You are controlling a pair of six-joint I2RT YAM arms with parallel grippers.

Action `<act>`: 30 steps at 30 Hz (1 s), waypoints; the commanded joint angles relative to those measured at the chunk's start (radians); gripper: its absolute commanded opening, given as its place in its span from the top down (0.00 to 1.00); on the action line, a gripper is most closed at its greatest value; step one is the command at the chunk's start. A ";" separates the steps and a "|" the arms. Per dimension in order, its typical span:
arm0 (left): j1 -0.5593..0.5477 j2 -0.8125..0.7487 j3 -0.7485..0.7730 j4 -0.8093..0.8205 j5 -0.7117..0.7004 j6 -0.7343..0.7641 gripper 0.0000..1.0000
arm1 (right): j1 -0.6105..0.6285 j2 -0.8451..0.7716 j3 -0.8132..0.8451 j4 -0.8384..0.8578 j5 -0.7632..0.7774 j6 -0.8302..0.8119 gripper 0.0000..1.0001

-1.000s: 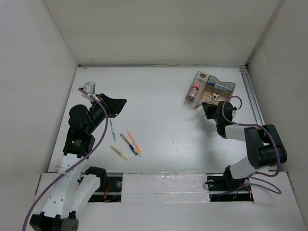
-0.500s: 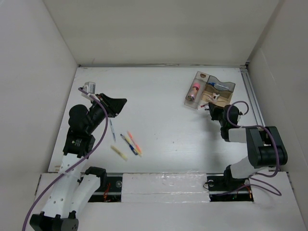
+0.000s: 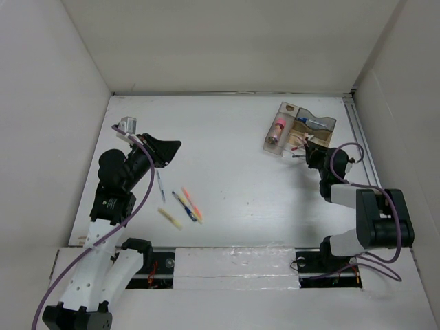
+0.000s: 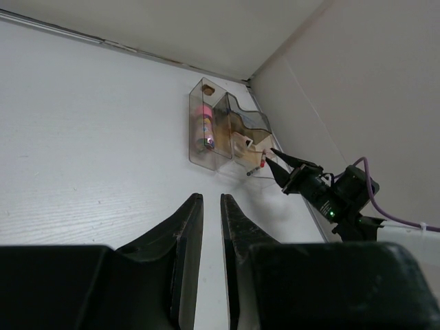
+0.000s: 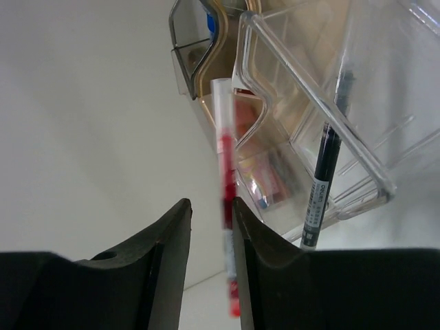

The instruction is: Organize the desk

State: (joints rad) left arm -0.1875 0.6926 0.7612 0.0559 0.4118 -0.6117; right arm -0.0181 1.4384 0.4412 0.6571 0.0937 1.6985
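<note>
White panels wall the table (image 3: pixel 240 130) on its far, left and right sides, and a metal rail (image 3: pixel 362 148) runs along the right edge.

Toward the left edge, the left end effector (image 3: pixel 172 146) is held above the table. Its fingers are brought almost together, with only a thin slit between them in the left wrist view (image 4: pixel 208 199), and nothing is held or touched.

Just beside it, toward the near edge, five loose writing items are left on the table:
- a white-barrelled pen (image 3: pixel 159 184)
- two yellow markers (image 3: pixel 170 218)
- a blue pen (image 3: pixel 183 205)
- an orange highlighter (image 3: pixel 192 201)

Near the far right corner a clear organiser tray (image 3: pixel 323 124) is set. A pink item (image 3: pixel 278 129) is lodged in one compartment and a black pen (image 5: pixel 324 175) stands in another.

The right end effector (image 3: pixel 302 146) is brought up to the tray's near side with a red pen (image 5: pixel 225 158) between its fingers (image 5: pixel 210 205). The jaws are seen slightly apart. The pen lies against one finger with a gap on the other side and is blurred, so it cannot be told whether it is gripped or let go.

The step in hand is judged to be depositing the red pen in the tray. Next, the pen's tip has to be lifted over the tray wall and released inside a compartment. After that, the loose pens near the left must be collected.
</note>
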 commanded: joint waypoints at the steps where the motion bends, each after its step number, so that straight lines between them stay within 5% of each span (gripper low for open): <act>1: 0.006 0.005 0.009 0.045 0.024 0.001 0.87 | -0.009 0.007 0.019 0.013 0.012 -0.022 0.63; 7: 0.006 0.011 0.009 0.045 0.022 0.001 0.87 | -0.009 0.057 0.013 0.114 -0.029 -0.042 0.51; 16: 0.006 0.010 0.006 0.047 0.027 -0.003 0.87 | 0.000 -0.125 0.059 0.007 -0.032 -0.273 0.54; 18: 0.006 0.005 0.000 0.050 0.024 -0.003 0.87 | 0.000 -0.176 0.048 -0.022 -0.026 -0.287 0.58; 23: 0.006 0.002 0.000 0.050 0.025 -0.003 0.87 | 0.000 -0.341 0.082 -0.146 -0.059 -0.414 0.99; 30: 0.006 0.015 -0.011 0.079 0.070 0.001 0.88 | 0.024 -0.411 0.163 -0.338 -0.086 -0.690 1.00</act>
State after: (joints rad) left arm -0.1875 0.7105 0.7609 0.0639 0.4316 -0.6117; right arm -0.0048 1.0515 0.5560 0.4320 0.0326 1.1767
